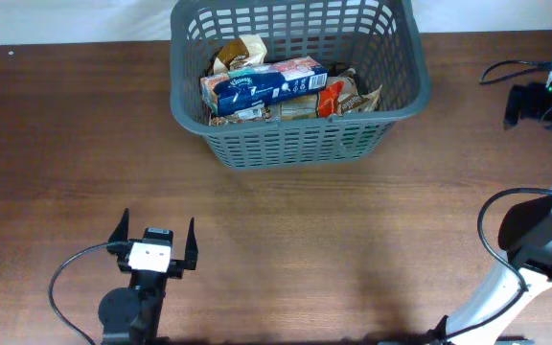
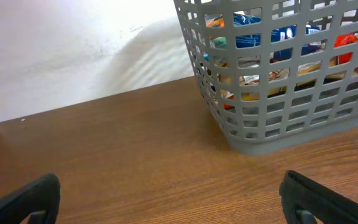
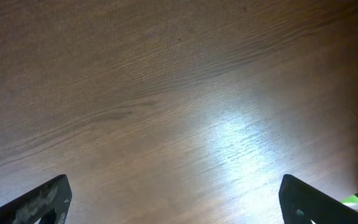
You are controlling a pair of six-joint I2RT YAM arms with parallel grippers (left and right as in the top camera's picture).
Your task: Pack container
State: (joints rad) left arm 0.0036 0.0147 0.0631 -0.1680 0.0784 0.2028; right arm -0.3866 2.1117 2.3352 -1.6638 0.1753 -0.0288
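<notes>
There is one brown table [image 1: 305,240], one grey basket [image 1: 295,144] at its far side, one long blue box [image 1: 257,88] inside it, at least three crinkly packets [image 1: 245,50] beside that box, and two robot arms, a left arm [image 1: 127,309] near and a right arm [image 1: 506,287] at the right.

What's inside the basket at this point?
In the basket, a blue-and-white carton lies on top of other packets. A tan packet shows behind it and a red packet at its right end. Anything under the carton or on the basket floor is covered.
</notes>
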